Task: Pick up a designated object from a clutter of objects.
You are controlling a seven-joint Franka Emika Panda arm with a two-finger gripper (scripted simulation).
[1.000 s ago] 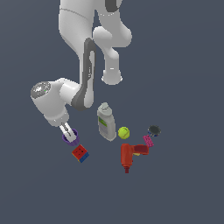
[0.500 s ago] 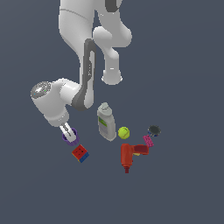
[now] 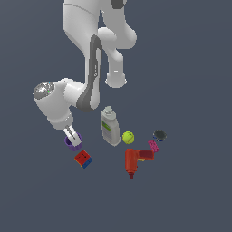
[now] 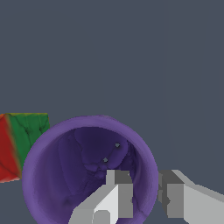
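Note:
The purple cup [image 3: 69, 142] stands upright on the floor at the exterior view's left, just above the red-and-blue puzzle cube [image 3: 83, 159]. My gripper [image 3: 72, 137] points down onto it. In the wrist view the cup [image 4: 78, 175] opens toward the camera. The gripper [image 4: 145, 176] straddles its rim, with one finger inside and one outside. The jaws stand narrow and pinch the cup wall. The cube [image 4: 19, 144] shows its red and green faces beside the cup.
A white-grey bottle with a green label [image 3: 109, 128] stands to the exterior view's right of the cup. Beyond it lie a yellow-green tennis ball [image 3: 128, 137], a red drill [image 3: 132, 161], a pink brick [image 3: 153, 145] and a dark disc [image 3: 159, 134].

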